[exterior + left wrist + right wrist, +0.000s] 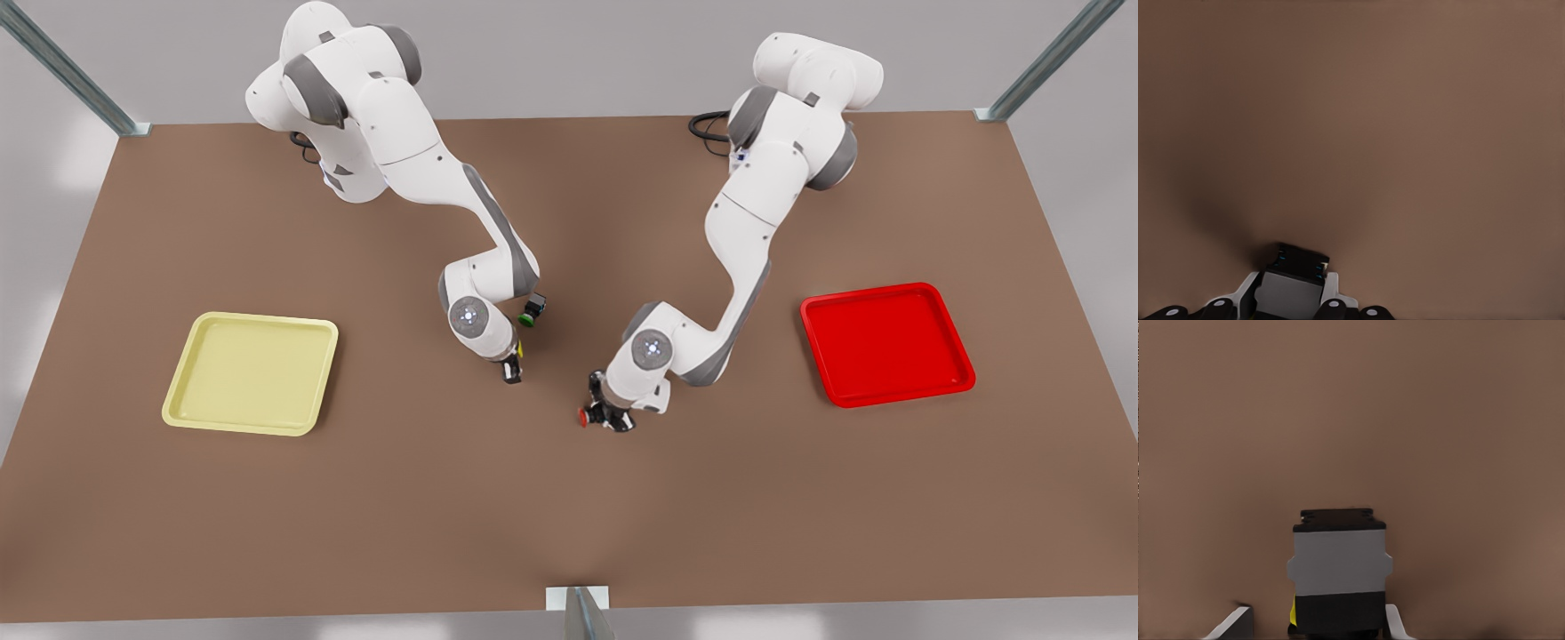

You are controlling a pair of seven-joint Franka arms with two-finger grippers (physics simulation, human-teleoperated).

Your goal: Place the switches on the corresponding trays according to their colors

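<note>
Centrally, right end effector point(512, 372) open around yellow switch point(1338, 577), left end effector point(605, 413) pinching red switch point(584, 416), green-cap switch point(532, 312) nr.

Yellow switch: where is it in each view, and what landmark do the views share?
Front view: yellow switch under the arm on the front view's left.
Right wrist view: large, close to the camera.
Left wrist view: that block is the red switch.
Shared landmark: brown table.
</note>
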